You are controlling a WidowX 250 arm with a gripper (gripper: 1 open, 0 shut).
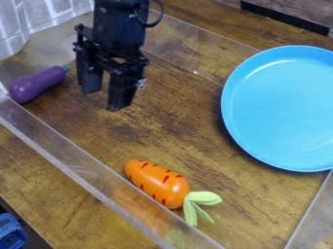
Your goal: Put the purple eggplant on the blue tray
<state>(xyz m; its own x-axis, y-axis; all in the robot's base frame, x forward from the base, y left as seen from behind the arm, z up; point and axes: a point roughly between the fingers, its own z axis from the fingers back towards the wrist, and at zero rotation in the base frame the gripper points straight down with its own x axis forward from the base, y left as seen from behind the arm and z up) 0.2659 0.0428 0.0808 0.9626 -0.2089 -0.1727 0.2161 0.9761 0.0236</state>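
Observation:
The purple eggplant [38, 83] lies on the wooden table at the far left, its darker stem end toward the right. The blue tray [287, 105] is a large round light-blue plate at the right, with nothing on it. My gripper [104, 90] is black, points down and is open and empty. It hangs just right of the eggplant, a short gap away from it, and far left of the tray.
An orange striped carrot [164, 185] with green leaves lies near the front. A clear plastic wall [78, 180] runs along the front left edge and another along the back. A dark object sits at the top right corner.

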